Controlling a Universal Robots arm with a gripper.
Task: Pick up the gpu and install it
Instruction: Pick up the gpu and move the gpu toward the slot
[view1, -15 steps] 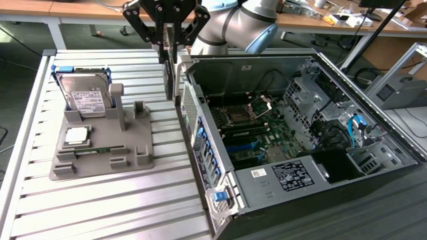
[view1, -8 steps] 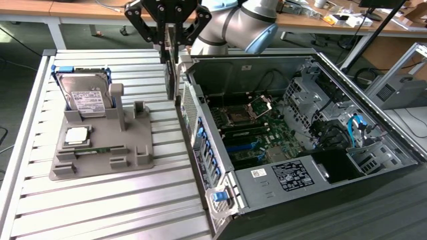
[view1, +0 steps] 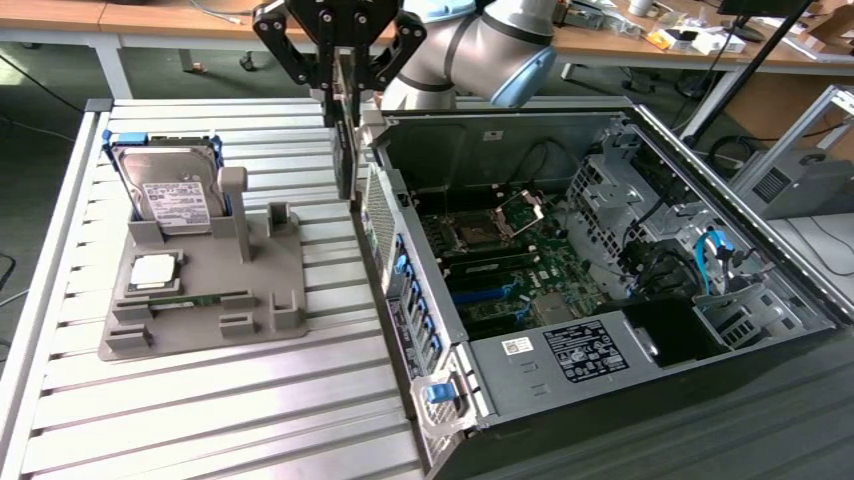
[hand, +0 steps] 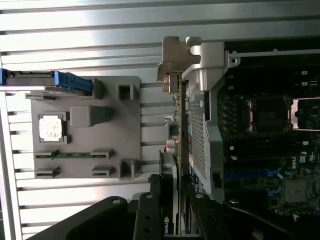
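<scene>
Exterior view: the gripper (view1: 343, 85) is closed on the gpu (view1: 344, 140), clamping its upper edge, so the card hangs edge-down straight beneath the fingers. In the wrist view the same grip shows, with the gripper (hand: 172, 202) pinching the gpu (hand: 175, 115), whose silver bracket is at the far end from the fingers.

The pick-up looks done. The card is in the air, clear of the grey holder (view1: 200, 320) on the table (view1: 200, 420), where a hard drive (view1: 174, 190) stands.

Installing looks undone. The gpu hangs just beside the rear wall of the open case (view1: 467, 140), on the holder's side, between holder and case. It is not down on the board (view1: 507, 260), whose slots lie well below and to the exterior view's right of the card.
</scene>
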